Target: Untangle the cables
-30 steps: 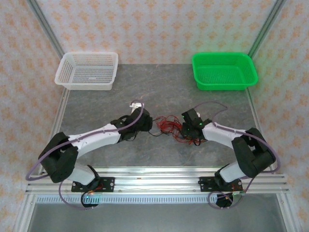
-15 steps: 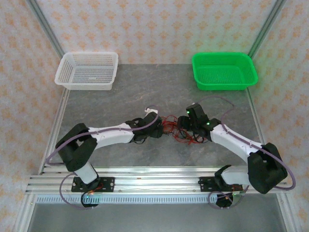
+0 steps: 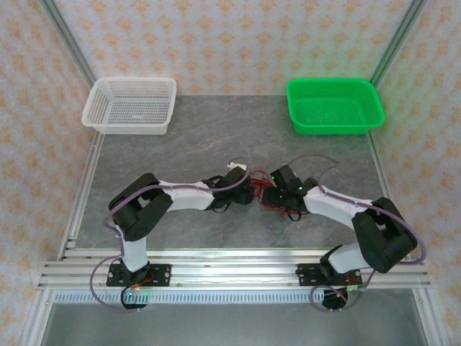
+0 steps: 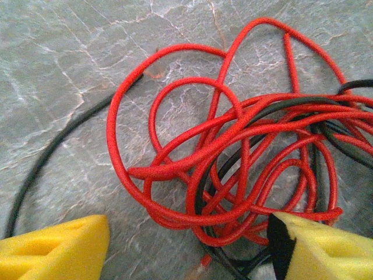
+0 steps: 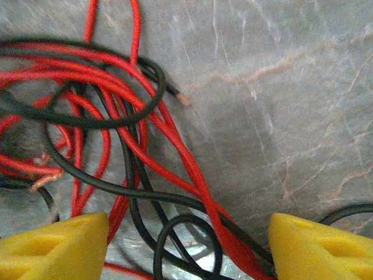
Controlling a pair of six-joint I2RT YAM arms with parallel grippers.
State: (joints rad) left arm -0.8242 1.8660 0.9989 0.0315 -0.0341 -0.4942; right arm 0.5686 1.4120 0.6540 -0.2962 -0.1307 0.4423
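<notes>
Peach wallpaper (image 3: 238, 43) with a small orange floral print covers the back and side walls of the cell, and slanting aluminium posts (image 3: 68, 43) rise at the corners. The bench (image 3: 180, 144) is a matte grey slab veined like marble. Its pale cracks show plainly in both wrist views. A slotted aluminium rail (image 3: 230, 267) runs along the near edge, and both arm bases are bolted to it. A white mesh basket (image 3: 126, 127) sits at the far left corner and a bright green mesh basket (image 3: 335, 128) at the far right, both well apart from the middle of the bench.

The cables (image 3: 262, 196) lie on the bare stone near the middle of the bench, a snarl of thin red and black strands between the two arms, which reach in from either side.

The left gripper (image 4: 189, 233) hangs low over the snarl with its jaws apart and clamped on nothing. Its yellow foam pads (image 4: 58, 248) stand wide, and red loops piled over a few black strands fill the space between them. One black strand arcs away to the left across the stone.

The right gripper (image 5: 189, 233) is also spread apart, with red and black strands running between its pads. A bared wire end (image 5: 183, 99) rests on the stone, which is bare to the right of it.
</notes>
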